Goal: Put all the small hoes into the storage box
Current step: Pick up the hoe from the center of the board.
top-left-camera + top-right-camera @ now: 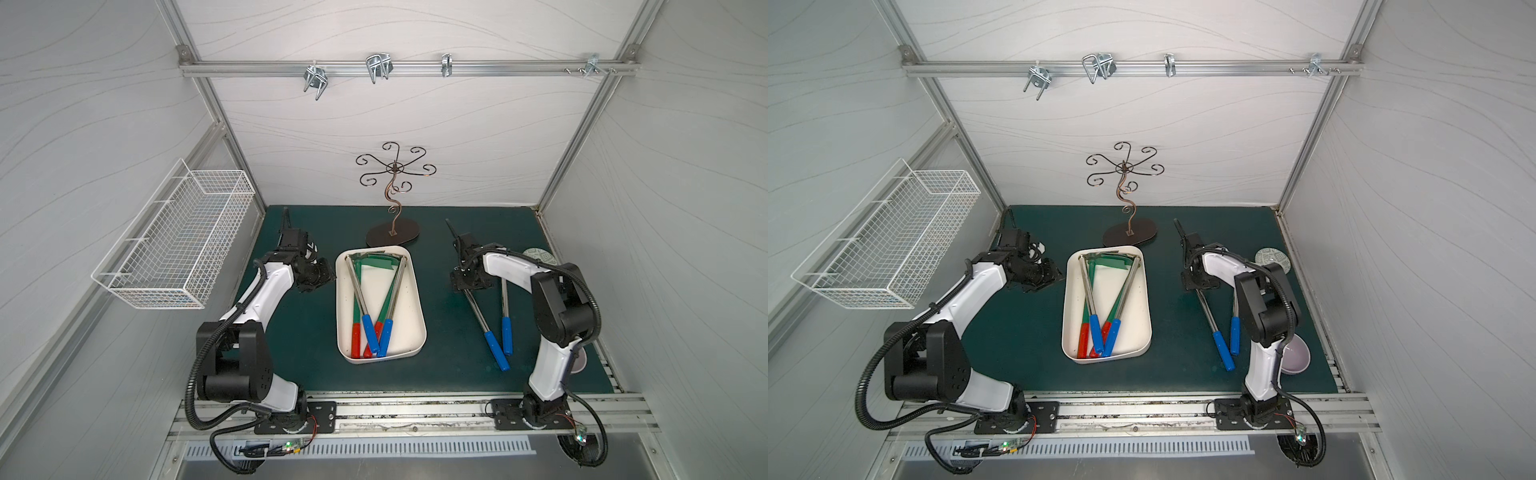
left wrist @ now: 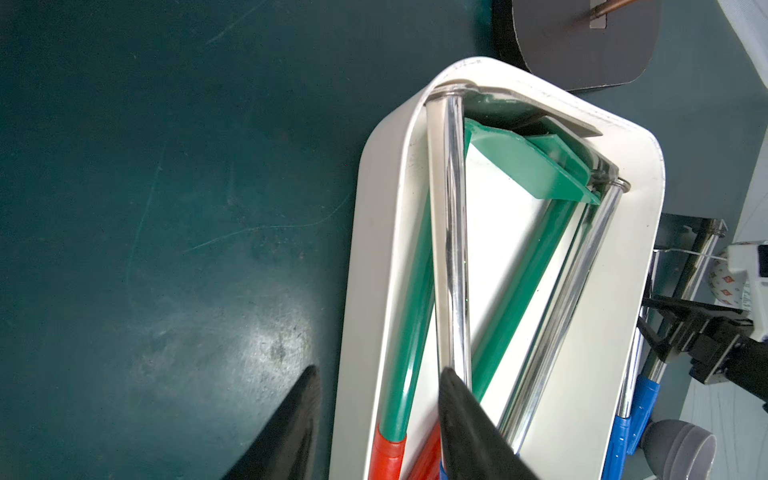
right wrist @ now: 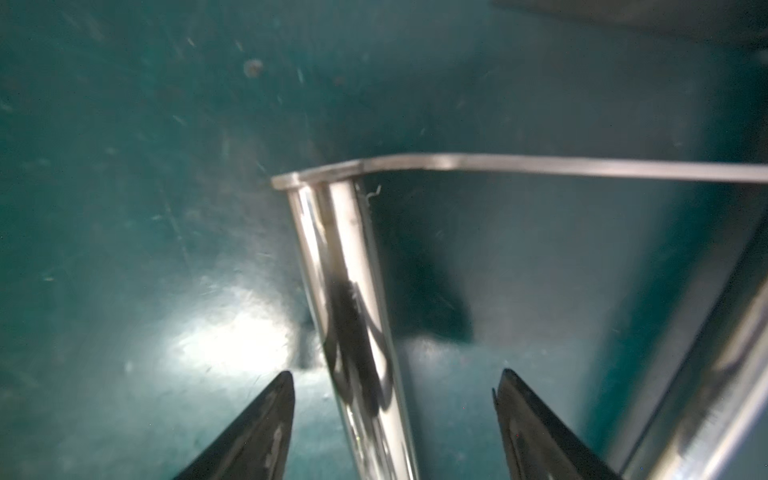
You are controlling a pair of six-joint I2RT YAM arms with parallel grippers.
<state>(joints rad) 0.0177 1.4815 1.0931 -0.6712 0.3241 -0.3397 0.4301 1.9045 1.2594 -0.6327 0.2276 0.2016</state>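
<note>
The right claw is spread wide astride the small hoe's shaft, which is not gripped, between the storage box and the other loose hoe. The left claw is seen part-open and empty beside the storage box.

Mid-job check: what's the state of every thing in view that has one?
Storage box: on the mat, four hoes inside.
Two blue-handled hoes: lying on the mat, outside the box.
Right gripper: open, straddling one hoe's shaft, not closed on it.
Left gripper: open, empty, beside the box.
Wire basket: hanging, looks empty.
</note>
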